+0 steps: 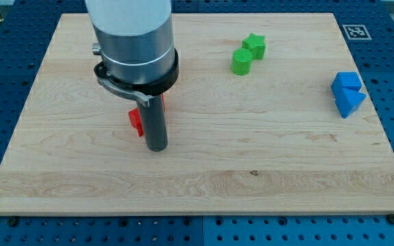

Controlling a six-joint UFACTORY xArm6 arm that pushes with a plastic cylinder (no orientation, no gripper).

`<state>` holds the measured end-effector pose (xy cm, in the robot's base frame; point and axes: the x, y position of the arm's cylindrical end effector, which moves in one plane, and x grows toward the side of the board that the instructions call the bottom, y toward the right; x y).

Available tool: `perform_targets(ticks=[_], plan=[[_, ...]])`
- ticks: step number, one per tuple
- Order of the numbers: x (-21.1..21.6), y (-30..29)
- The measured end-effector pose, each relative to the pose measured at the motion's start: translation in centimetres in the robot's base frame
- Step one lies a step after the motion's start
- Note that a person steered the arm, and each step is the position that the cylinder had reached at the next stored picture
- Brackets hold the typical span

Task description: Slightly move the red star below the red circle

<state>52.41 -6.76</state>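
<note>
My tip (156, 147) sits just right of a red block (135, 121), mostly hidden.
No gripper on rig; smooth wooden worktop (252, 171).

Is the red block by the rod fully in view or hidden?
Mostly hidden: only a sliver of the red block shows left of the rod, just above my tip.

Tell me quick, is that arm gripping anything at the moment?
No gripper: my tip is a bare rod end holding nothing, on the board just right of a mostly hidden red block.
</note>
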Motion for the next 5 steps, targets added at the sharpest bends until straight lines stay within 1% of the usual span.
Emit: perform_targets(ticks=[2, 3, 4, 5], plan=[[0.0, -0.9], [-1.9, -0.3], [-3.3, 1.8], [-3.3, 5.0]])
